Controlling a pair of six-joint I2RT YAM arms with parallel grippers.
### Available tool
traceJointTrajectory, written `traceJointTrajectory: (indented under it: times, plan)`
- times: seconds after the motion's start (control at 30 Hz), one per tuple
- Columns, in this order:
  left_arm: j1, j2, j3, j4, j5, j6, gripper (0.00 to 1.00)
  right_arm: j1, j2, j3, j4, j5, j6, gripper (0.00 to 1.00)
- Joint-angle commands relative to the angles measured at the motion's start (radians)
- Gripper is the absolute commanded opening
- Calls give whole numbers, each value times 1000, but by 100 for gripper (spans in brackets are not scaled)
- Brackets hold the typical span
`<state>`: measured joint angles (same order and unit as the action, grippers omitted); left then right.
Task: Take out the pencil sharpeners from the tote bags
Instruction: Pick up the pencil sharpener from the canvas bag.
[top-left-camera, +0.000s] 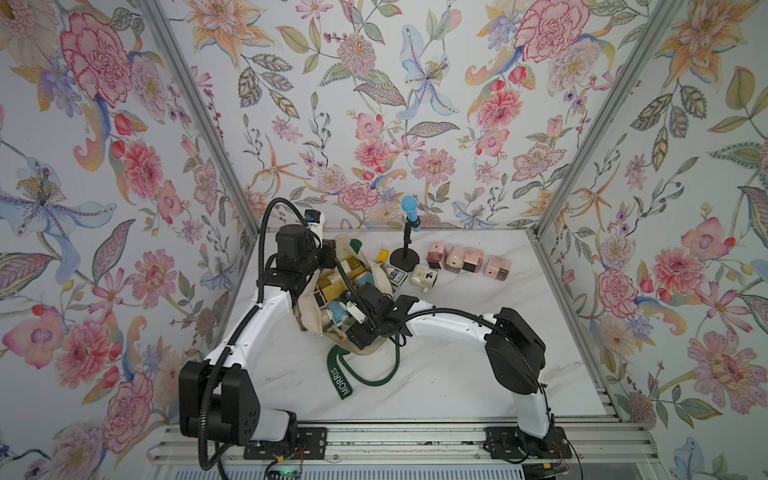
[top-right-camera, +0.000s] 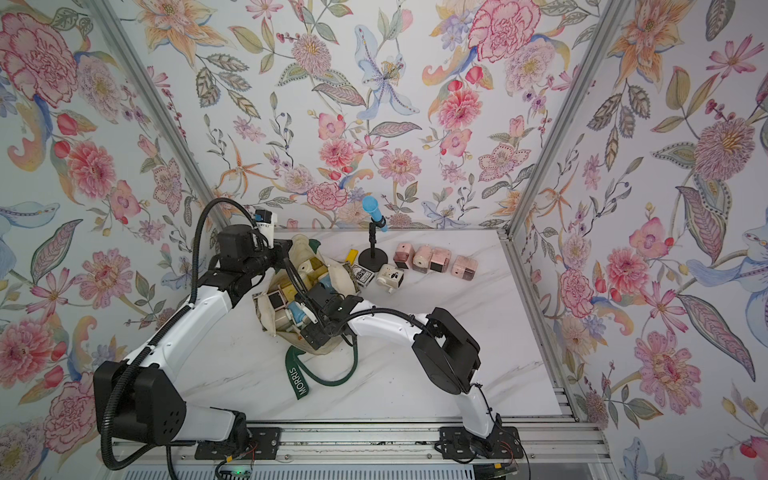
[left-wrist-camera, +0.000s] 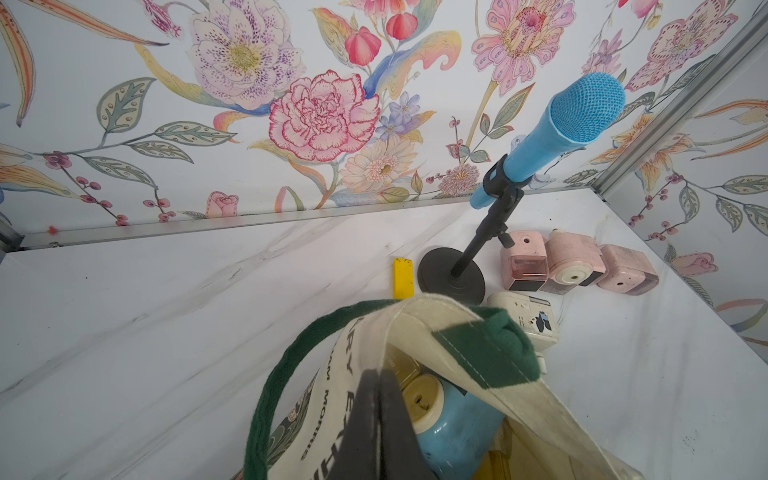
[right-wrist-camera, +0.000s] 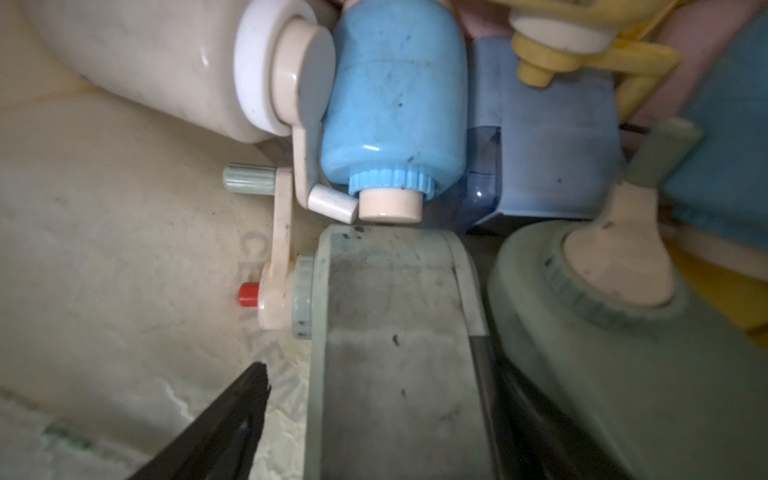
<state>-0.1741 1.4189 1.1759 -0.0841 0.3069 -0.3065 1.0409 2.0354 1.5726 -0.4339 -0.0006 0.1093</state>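
Note:
The cream tote bag (top-left-camera: 309, 318) (top-right-camera: 266, 318) lies open at mid-table, packed with several pencil sharpeners in blue, yellow and cream. My left gripper (left-wrist-camera: 380, 415) (top-left-camera: 332, 252) is shut on the tote bag's far canvas rim (left-wrist-camera: 415, 322) and holds it up. My right gripper (right-wrist-camera: 384, 386) (top-left-camera: 347, 318) is down inside the bag. It is open, with its jaws on either side of a sage green sharpener (right-wrist-camera: 386, 332) and a gap at one finger (right-wrist-camera: 237, 415). A blue sharpener (right-wrist-camera: 395, 104) lies just beyond it. Several pink sharpeners (top-left-camera: 456, 257) (top-right-camera: 422, 257) and a cream one (top-left-camera: 423, 276) stand on the table.
A blue microphone (top-left-camera: 409, 214) on a black stand (top-left-camera: 404, 258) rises between the bag and the pink sharpeners. Beside the stand lie a flat yellow bar (top-left-camera: 381, 255) and a small dark printed box (top-left-camera: 395, 274). The green MORRIS strap (top-left-camera: 340, 378) trails forward on the table. Floral walls close three sides.

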Motion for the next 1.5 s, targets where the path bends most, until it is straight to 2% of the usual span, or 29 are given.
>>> traceJointTrajectory:
  times: [0.0, 0.33, 0.7, 1.0, 1.3, 1.47]
  plan:
    - [1, -38, 6, 53, -2, 4, 0, -12, 41, 20, -46, 9, -3, 81]
    - [0, -37, 4, 53, -2, 4, 0, 3, 27, 24, -42, 2, -37, 61]
    - [0, -38, 5, 52, -2, 4, 0, 37, -139, -97, 92, 1, -92, 47]
    - [0, -37, 7, 51, -1, 4, 0, 34, -294, -236, 210, -61, -126, 43]
    - [0, -38, 4, 50, -4, 6, 0, 21, -459, -360, 318, -72, -131, 39]
    - [0, -39, 5, 51, -3, 4, 0, -21, -566, -436, 380, -54, -110, 38]
